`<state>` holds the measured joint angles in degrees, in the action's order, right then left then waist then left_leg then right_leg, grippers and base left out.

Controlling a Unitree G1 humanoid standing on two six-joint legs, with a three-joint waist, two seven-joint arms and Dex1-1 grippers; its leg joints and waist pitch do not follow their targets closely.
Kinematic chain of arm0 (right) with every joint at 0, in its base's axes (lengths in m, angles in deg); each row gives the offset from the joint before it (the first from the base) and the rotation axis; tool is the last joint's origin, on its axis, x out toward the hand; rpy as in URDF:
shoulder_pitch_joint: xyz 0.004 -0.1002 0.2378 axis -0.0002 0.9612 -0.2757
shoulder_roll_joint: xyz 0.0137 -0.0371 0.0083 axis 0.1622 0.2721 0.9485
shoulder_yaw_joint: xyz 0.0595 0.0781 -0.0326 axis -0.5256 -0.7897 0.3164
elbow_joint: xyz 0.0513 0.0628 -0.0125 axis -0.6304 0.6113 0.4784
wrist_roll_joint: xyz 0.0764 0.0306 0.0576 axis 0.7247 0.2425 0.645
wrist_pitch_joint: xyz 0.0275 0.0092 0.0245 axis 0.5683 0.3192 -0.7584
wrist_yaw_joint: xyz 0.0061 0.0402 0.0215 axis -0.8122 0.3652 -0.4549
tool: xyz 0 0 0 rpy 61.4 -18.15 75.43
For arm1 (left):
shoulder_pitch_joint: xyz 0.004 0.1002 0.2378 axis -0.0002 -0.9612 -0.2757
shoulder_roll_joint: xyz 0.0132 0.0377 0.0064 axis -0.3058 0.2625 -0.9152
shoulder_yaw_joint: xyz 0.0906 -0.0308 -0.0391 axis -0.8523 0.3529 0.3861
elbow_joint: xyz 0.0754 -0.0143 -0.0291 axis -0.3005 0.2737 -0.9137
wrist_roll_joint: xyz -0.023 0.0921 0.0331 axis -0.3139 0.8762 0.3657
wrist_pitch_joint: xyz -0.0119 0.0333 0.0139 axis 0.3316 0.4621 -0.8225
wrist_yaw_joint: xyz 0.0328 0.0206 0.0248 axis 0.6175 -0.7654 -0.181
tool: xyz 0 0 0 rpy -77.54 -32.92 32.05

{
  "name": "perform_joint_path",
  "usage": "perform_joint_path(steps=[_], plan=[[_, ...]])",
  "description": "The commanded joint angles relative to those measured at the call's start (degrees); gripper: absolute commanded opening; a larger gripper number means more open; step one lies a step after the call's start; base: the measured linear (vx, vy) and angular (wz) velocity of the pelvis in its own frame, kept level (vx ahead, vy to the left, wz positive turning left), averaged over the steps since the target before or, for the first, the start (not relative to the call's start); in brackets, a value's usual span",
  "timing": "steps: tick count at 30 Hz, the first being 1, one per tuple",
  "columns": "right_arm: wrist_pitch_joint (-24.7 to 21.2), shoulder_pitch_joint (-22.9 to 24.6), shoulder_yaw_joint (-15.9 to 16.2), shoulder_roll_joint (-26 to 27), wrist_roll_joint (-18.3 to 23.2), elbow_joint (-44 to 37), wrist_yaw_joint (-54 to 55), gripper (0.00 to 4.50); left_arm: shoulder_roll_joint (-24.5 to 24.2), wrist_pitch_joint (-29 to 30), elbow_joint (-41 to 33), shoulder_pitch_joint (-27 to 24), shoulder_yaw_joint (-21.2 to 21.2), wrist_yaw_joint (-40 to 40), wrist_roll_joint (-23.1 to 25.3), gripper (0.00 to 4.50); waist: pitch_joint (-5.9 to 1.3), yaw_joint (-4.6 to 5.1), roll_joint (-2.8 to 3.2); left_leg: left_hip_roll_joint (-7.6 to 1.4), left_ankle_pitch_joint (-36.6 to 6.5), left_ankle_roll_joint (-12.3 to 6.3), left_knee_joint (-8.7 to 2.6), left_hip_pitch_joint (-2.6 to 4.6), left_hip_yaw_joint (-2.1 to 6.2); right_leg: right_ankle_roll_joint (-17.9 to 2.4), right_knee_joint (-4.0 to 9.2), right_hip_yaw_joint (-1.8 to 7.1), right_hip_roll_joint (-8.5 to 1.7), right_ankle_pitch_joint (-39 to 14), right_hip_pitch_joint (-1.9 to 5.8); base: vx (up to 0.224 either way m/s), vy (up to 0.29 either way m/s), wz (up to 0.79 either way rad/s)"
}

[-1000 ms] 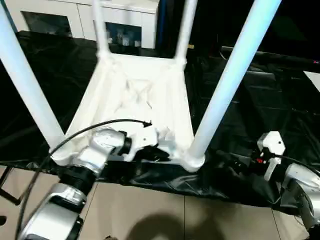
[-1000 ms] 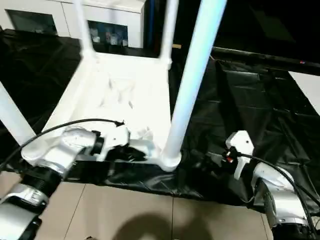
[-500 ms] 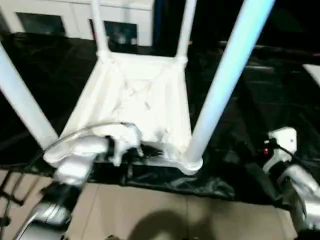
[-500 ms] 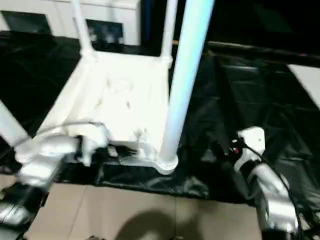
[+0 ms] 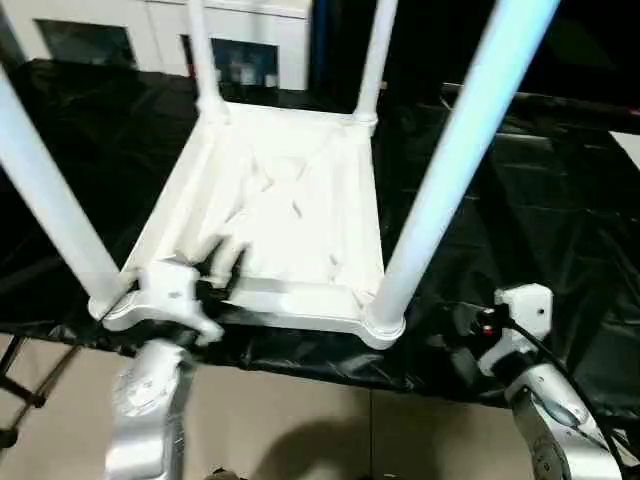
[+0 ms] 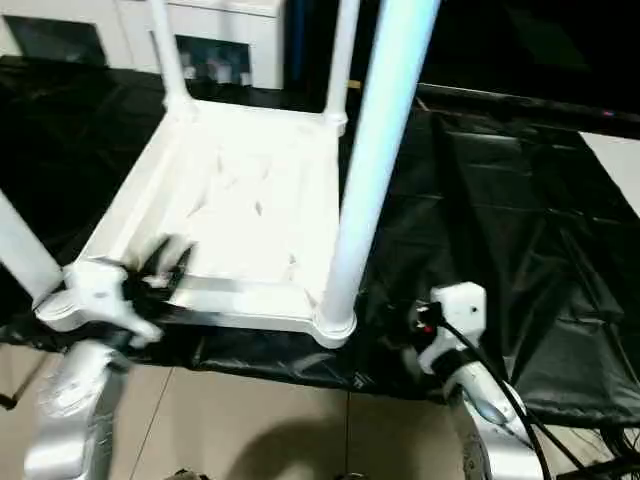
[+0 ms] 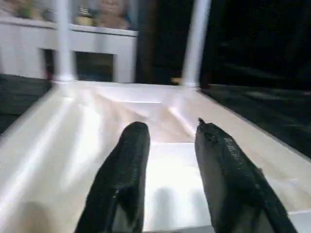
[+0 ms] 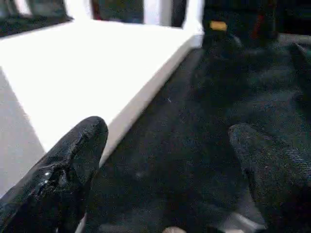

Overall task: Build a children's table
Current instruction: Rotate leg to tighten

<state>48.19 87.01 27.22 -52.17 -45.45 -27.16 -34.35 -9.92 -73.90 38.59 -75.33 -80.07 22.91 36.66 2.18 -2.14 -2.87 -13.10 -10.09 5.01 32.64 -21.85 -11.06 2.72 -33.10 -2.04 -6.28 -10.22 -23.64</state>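
Black sheeting (image 5: 520, 200) under upturned children's table (image 5: 290, 210), left end effector (image 7: 167, 128) over its near edge.

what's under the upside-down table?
The table lies top-down on a black sheet that spreads out past all its edges, with pale floor in front. Whatever supports the sheet is covered by it, as is anything beneath the tabletop.

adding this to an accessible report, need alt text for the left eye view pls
An all-white children's table lies upside down on a black sheet, its four legs pointing up. The left gripper hovers at the table's near edge with jaws apart, and the right gripper sits over the sheet beside the near right leg.
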Motion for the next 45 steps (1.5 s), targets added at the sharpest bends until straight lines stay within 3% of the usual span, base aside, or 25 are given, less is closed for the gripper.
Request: perform_joint_path(steps=[1, 4, 10, 13, 15, 17, 22, 26, 28, 30, 31, 33, 34, 38, 39, 43, 45], plan=[[-1.6, 1.0, -0.7, 0.0, 0.8, -1.7, -0.4, 4.5, 0.8, 1.8, -4.2, -3.1, -1.7, -2.8, 3.3, 2.14, -2.71, -0.19, -0.19, -0.45, -16.6, -1.95, -3.94, 0.37, -0.09, -4.7, 3.48, 0.91, 0.35, -11.2, 1.99, 0.0, 0.0, 0.0], [-3.0, 1.3, -0.4, 0.3, 0.9, -2.0, -0.1, 4.5, 0.4, 1.9, -5.5, -4.7, -1.9, -4.7, 4.2, 2.48, -2.82, -0.21, -0.24, -0.14, -16.6, -1.8, -3.78, 0.53, -0.13, -4.9, 3.32, 0.91, 0.54, -9.0, 1.9, 0.0, 0.0, 0.0], [-3.3, 3.6, 0.9, -1.7, 2.6, -4.2, -3.4, 4.5, 1.9, 0.8, -6.3, -7.6, 1.2, -7.8, 4.2, 2.98, -2.73, -0.33, -0.39, -0.09, -18.3, -1.51, -3.86, 0.38, -0.02, -4.4, 3.55, 0.89, 0.38, -10.5, 2.03, 0.0, 0.0, 0.0], [-3.6, 3.8, 0.8, -2.9, 4.3, -4.8, -5.4, 4.5, 1.8, -0.4, -6.6, -8.6, 2.2, -9.5, 5.0, 3.26, -2.68, -0.34, -0.39, -0.1, -19.4, -1.65, -3.85, 0.32, 0.05, -3.7, 3.75, 0.88, 0.36, -12.0, 2.05, 0.0, 0.0, 0.0], [-4.6, 5.5, 0.4, -5.6, 7.1, -7.0, -10.3, 4.5, 2.2, -2.2, -9.8, -12.0, 2.2, -11.1, 4.8, 3.41, -2.6, -0.44, -0.41, -0.23, -20.4, -1.71, -3.87, 0.44, 0.1, -3.7, 3.94, 0.9, 0.33, -13.0, 1.87, 0.0, 0.0, 0.0], [-5.3, 6.8, 0.4, -8.4, 9.6, -8.5, -16.1, 4.5, 2.6, -4.6, -12.3, -15.4, 2.4, -12.0, 4.5, 3.47, -2.48, -0.64, -0.62, -0.41, -21.5, -2.47, -3.97, 0.16, 0.25, -3.6, 4.02, 0.81, 0.34, -13.4, 2.21, 0.0, 0.0, 0.0], [-8.5, 8.1, 1.8, -12.0, 13.0, -10.2, -22.5, 4.5, 4.3, -8.8, -15.1, -19.0, 5.3, -15.0, 5.4, 3.86, -2.1, -0.84, -0.85, -0.3, -24.8, -1.88, -4.0, 0.47, 0.34, -1.9, 4.97, 0.86, 0.35, -21.3, 1.48, 0.0, 0.0, 0.0], [-7.7, 6.5, 4.4, -11.7, 11.5, -9.0, -22.1, 4.5, 3.8, -7.9, -15.0, -18.0, 7.8, -17.3, 5.7, 4.27, -2.02, -0.94, -1.0, -0.1, -25.5, -0.83, -3.97, 0.5, 0.73, -1.0, 5.2, 0.73, 0.27, -24.2, 1.16, 0.0, 0.0, 0.0], [-3.2, -1.0, 7.3, -6.3, 5.3, -0.6, -16.6, 4.5, -1.1, -4.4, -12.1, -14.4, 9.4, -17.6, 4.8, 4.3, -2.18, -0.59, -0.63, 0.36, -27.0, 0.85, -3.9, 0.7, 1.4, -1.3, 5.21, 0.47, 0.23, -27.2, 0.72, 0.0, 0.0, 0.0], [-2.6, -2.7, 7.3, -5.0, 4.7, 1.5, -15.3, 4.5, -2.0, -3.9, -11.2, -13.3, 10.0, -17.5, 4.3, 4.46, -2.13, -0.41, -0.53, 0.42, -27.5, 1.41, -4.05, 0.66, 1.66, -1.5, 5.16, 0.44, 0.32, -27.1, 0.85, -0.062, -0.007, -0.02], [-1.2, -6.3, 6.9, -2.5, 4.1, 5.8, -13.5, 4.5, -4.4, -2.4, -8.8, -11.1, 10.9, -17.0, 4.1, 4.46, -1.88, -0.41, -0.55, 0.31, -29.5, 2.12, -4.15, 0.88, 1.76, -2.2, 5.15, 0.38, 0.42, -27.1, 0.65, -0.062, -0.004, -0.03], [-0.6, -7.8, 6.5, -1.6, 3.9, 7.7, -12.6, 4.5, -5.5, -1.8, -7.3, -9.9, 11.2, -16.2, 3.4, 4.46, -2.03, -0.41, -0.48, 0.58, -30.7, 2.22, -3.94, 1.34, 1.83, -2.5, 5.23, 0.34, 0.47, -27.7, 0.37, -0.025, 0.002, 0.01], [-0.1, -9.4, 6.0, -1.0, 3.6, 9.7, -11.3, 4.5, -7.0, -0.8, -5.6, -8.7, 11.2, -15.1, 3.0, 4.46, -1.99, -0.3, -0.15, 0.59, -31.7, 2.53, -4.12, 1.3, 2.07, -2.8, 5.14, 0.28, 0.46, -27.6, 0.52, 0.0, 0.0, 0.0], [2.0, -12.8, 4.7, -1.2, 2.8, 14.7, -8.5, 4.5, -10.4, 1.9, -0.1, -4.4, 11.1, -12.2, 2.4, 4.46, -2.34, -0.92, -0.11, 0.46, -29.0, 2.81, -4.3, 1.1, 1.98, -5.0, 4.19, 0.6, 0.45, -20.5, 1.05, 0.0, 0.0, 0.0], [2.4, -13.3, 4.4, -1.3, 2.7, 15.5, -8.2, 4.5, -10.9, 2.2, 0.8, -3.6, 11.1, -12.0, 2.4, 4.46, -2.5, -1.16, 0.14, 0.43, -27.9, 2.81, -4.31, 1.11, 1.96, -5.4, 3.87, 0.68, 0.4, -18.7, 1.28, 0.0, 0.0, 0.0], [5.9, -17.6, 0.8, -1.9, -0.8, 23.4, -1.3, 4.5, -13.2, 3.3, 6.0, 1.3, 10.6, -9.6, -0.9, 4.46, -2.75, -1.49, -0.1, 0.52, -25.3, 2.93, -4.22, 1.04, 1.7, -6.2, 3.58, 0.67, 0.12, -17.5, 1.39, 0.0, 0.0, 0.0], [6.4, -18.2, 0.1, -2.1, -0.7, 24.6, -1.1, 4.5, -13.6, 3.5, 7.2, 2.5, 10.1, -9.2, -1.0, 4.46, -2.78, -1.54, -0.24, 0.58, -25.8, 2.93, -4.13, 1.1, 1.58, -6.3, 3.66, 0.68, 0.12, -18.5, 1.33, 0.0, 0.0, 0.0]])
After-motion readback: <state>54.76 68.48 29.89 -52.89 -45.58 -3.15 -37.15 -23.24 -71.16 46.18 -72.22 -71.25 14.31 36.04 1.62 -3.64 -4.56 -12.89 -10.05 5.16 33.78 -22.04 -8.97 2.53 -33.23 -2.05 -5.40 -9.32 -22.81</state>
